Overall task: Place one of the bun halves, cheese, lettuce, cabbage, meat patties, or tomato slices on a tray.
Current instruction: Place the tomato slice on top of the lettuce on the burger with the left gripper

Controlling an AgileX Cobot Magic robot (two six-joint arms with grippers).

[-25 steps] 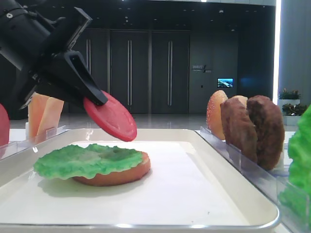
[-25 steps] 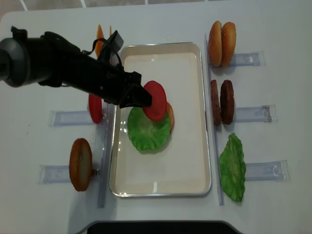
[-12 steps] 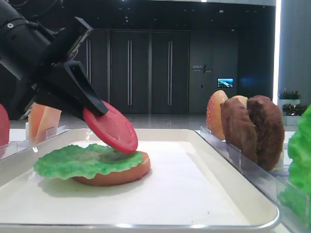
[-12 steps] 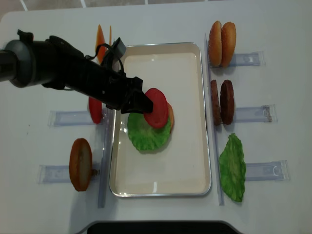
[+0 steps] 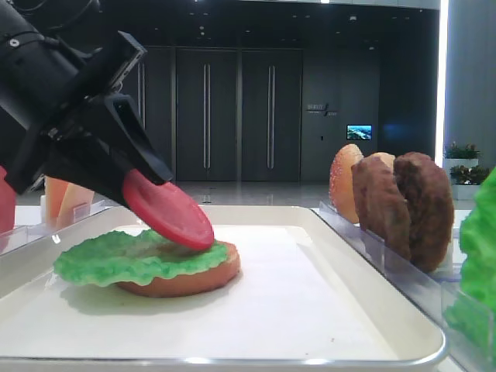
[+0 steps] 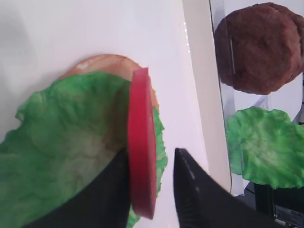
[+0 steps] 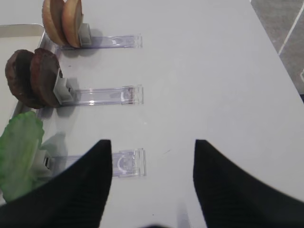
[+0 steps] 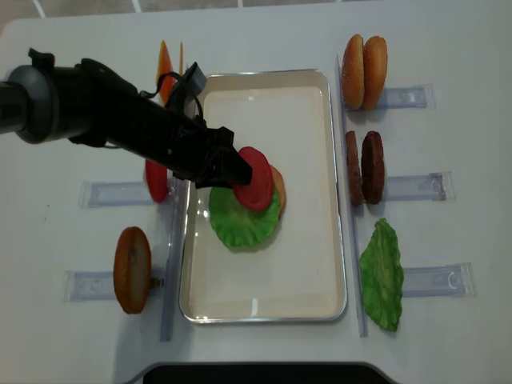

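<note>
With its jaws loosening, the left tool point(image 8: 226, 164) rested a tomato slice point(image 8: 254, 178) on the lettuce point(image 8: 240, 222) mid-tray point(image 8: 264, 308); release remained.

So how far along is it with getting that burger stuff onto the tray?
Done: a bun half with lettuce on top already lies on the tray. In hand: the left end effector has a tomato slice between its fingers, tilted, its lower edge on the lettuce. Left: letting go so the slice lies flat. The right end effector hangs open and empty over the table.
</note>
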